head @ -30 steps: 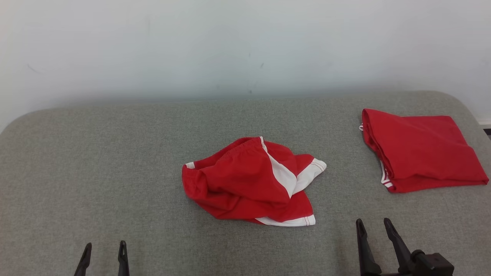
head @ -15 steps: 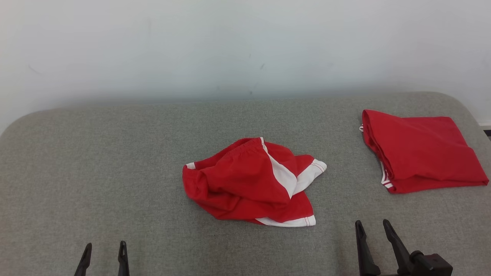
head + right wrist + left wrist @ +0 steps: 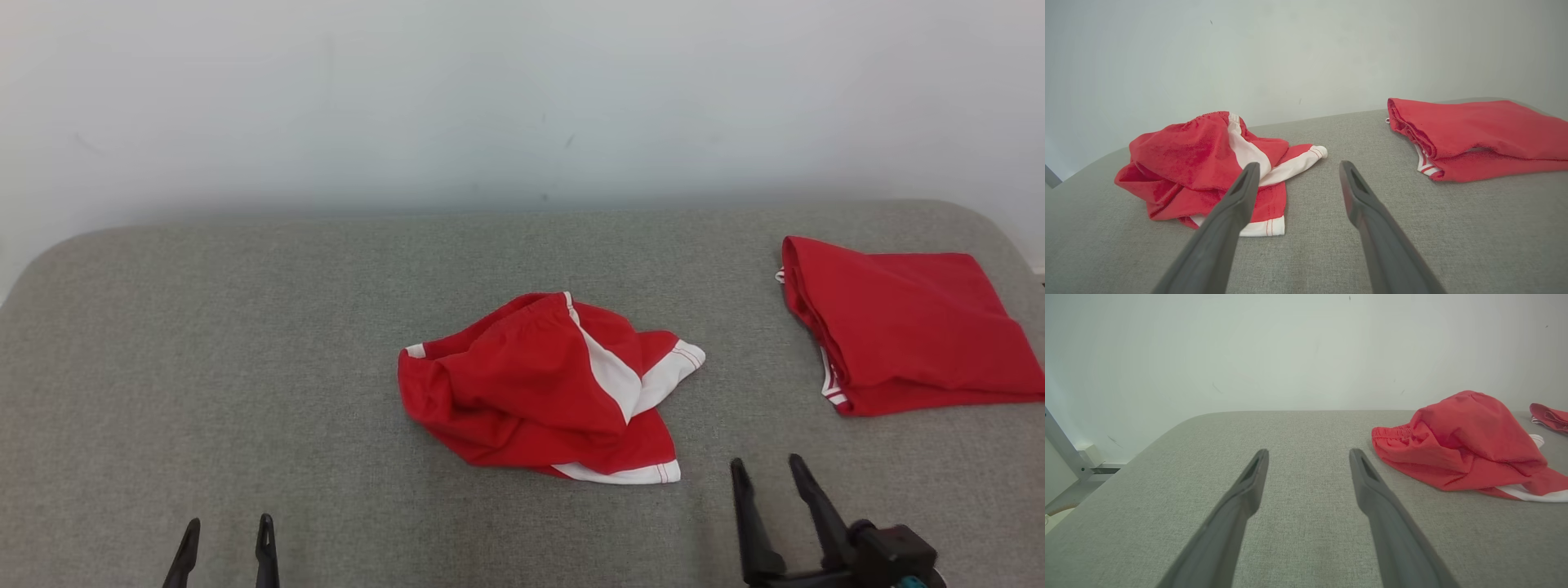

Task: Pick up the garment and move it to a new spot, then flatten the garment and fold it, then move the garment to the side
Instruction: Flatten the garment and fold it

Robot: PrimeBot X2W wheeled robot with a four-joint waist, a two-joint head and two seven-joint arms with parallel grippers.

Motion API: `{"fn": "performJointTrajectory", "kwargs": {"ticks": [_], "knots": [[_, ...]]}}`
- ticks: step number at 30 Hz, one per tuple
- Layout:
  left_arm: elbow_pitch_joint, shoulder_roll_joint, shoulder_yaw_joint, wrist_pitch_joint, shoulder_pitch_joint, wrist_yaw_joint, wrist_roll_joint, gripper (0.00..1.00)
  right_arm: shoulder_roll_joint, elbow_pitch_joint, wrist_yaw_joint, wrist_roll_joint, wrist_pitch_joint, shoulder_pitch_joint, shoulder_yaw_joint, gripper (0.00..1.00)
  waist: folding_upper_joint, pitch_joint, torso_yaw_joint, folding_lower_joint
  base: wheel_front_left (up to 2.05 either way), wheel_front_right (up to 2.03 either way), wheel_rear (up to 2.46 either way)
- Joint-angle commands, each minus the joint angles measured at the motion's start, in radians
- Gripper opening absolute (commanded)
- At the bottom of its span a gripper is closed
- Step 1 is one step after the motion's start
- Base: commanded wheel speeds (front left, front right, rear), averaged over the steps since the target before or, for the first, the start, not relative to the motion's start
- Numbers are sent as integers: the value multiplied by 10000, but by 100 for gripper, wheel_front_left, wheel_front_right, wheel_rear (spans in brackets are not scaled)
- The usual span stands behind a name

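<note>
On grey pad (image 3: 245, 367): crumpled garment (image 3: 543, 384) ahead-left of right tool (image 3: 766, 461); left tool (image 3: 229, 521) well apart; both spread wide.

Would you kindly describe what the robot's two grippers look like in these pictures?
The left gripper and right gripper each have two long, matte dark-grey fingers tapering to narrow tips, with a slot-shaped recess near each tip. A black block sits at the right gripper's base, with a small teal spot.
</note>
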Motion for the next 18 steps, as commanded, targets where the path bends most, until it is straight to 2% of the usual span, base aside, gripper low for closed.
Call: {"fn": "performJointTrajectory", "kwargs": {"ticks": [1, 8, 18], "knots": [[17, -14, -48, -23, -119, -37, -89, 100, 9, 163, -19, -5, -7, -226, 177, 100, 0, 53, 100, 0, 0, 0, 0], [22, -15, -241, -23, -248, -50, -92, 100, 8, 1709, -19, -341, -7, -1304, 501, 100, 0, 303, 418, 0, 0, 0, 0], [245, -17, -426, -23, -678, -44, -196, 100, -95, 4747, -19, -683, -5, -2941, 486, 100, 0, 686, 1030, 0, 0, 0, 0]]}}
